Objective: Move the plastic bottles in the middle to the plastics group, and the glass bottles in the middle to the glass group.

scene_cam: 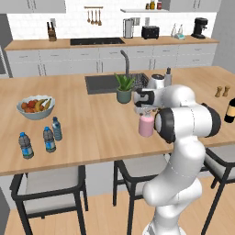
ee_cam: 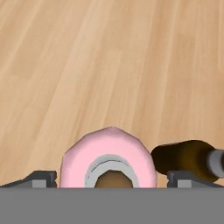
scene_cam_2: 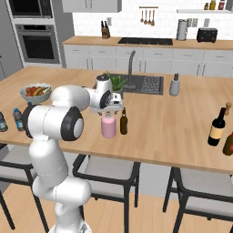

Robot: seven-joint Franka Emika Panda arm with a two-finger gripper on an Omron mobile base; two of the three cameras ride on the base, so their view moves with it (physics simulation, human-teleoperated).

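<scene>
A squat pale-pink glass bottle stands mid-counter near the front edge. My gripper hangs straight above it, pointing down and open. In the hand view the pink bottle's top lies between the two fingertips of the gripper, with a gap on each side. The slim amber bottle stands close to its right. Three small water bottles, the plastics group, stand at the left front. The dark wine bottle of the glass group stands far right.
A fruit bowl sits behind the water bottles. A potted plant, the sink and a grey soap dispenser lie behind the gripper. Two pepper mills stand at the right. Stools line the counter's front.
</scene>
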